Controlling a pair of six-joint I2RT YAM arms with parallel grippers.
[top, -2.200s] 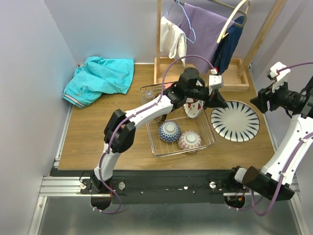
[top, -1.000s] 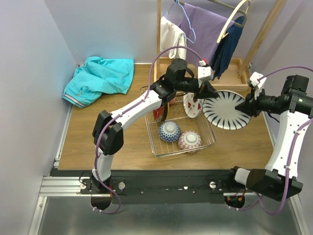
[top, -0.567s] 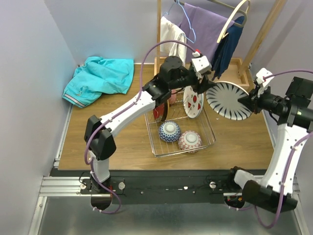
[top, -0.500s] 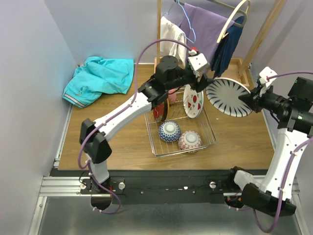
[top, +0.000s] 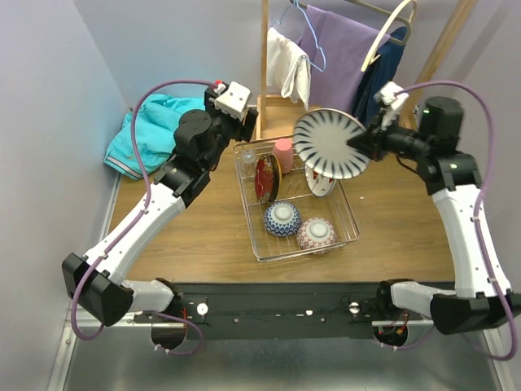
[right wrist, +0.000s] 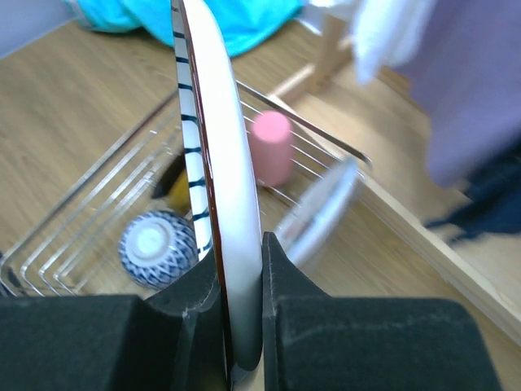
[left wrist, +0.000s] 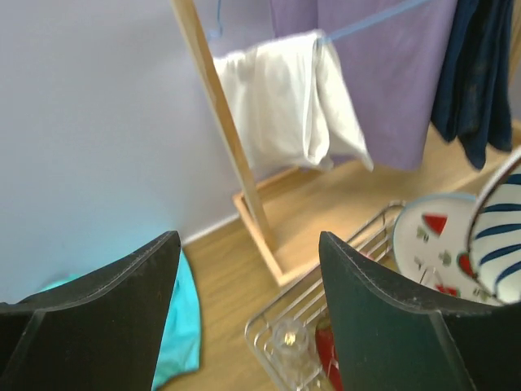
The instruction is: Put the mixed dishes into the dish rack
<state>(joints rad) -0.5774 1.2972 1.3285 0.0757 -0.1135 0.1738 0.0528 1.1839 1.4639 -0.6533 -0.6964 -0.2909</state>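
**Striped plate swings over the rack as the left arm pulls clear**

The right gripper (top: 361,142) pinches the rim of the blue-striped plate (top: 329,143), holding it on edge in the air above the far end of the dish rack (top: 305,248), in the upper middle of the overhead frame. The wrist view shows the plate's rim (right wrist: 218,163) clamped between both fingers, with the rack's wire floor below it.

The left gripper (left wrist: 248,240) has drawn back to the upper left, near the turquoise cloth (top: 167,122). Its fingers are spread with nothing between them. With that arm out of the way, the way down into the rack looks free. The remaining step appears to be lowering the plate into a slot.

Two seconds earlier the same plate lay flat on the desk at the frame's right, just beside the rack. The left gripper then hung at the striped plate's left rim, and the right gripper was off at the frame's edge. The pink cup (top: 282,153), red plate (top: 264,177), blue-patterned bowl (top: 282,218) and pink-patterned bowl (top: 316,234) sit in the rack as before.
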